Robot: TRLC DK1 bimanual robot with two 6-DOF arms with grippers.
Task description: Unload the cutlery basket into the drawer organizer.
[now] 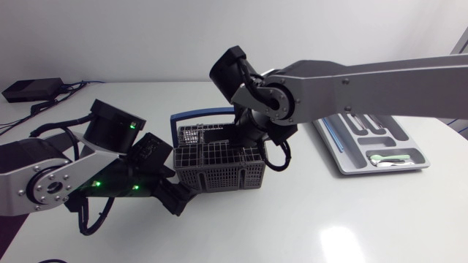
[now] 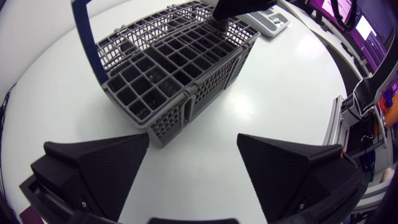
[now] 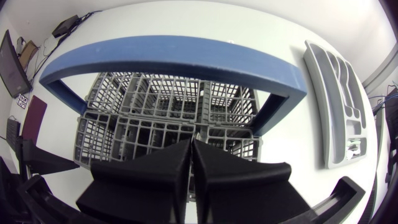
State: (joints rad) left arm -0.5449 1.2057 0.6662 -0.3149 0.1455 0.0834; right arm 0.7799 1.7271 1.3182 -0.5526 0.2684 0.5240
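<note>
Right fingers [image 3: 143, 177] pressed together, tips just above basket [image 3: 143, 102] grid.

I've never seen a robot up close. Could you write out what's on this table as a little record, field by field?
Basket: grey cutlery basket with a blue handle, mid-table
Organizer: grey drawer organizer on the right arm's side, apart from the basket
In organizer: pale utensils in the crosswise end compartment
Left pincer: open, low over the table, basket corner just ahead of it
Right pincer: fingers together, tips just above the basket's top grid
Held item: none visible
Cutlery left in basket: cannot tell
</note>
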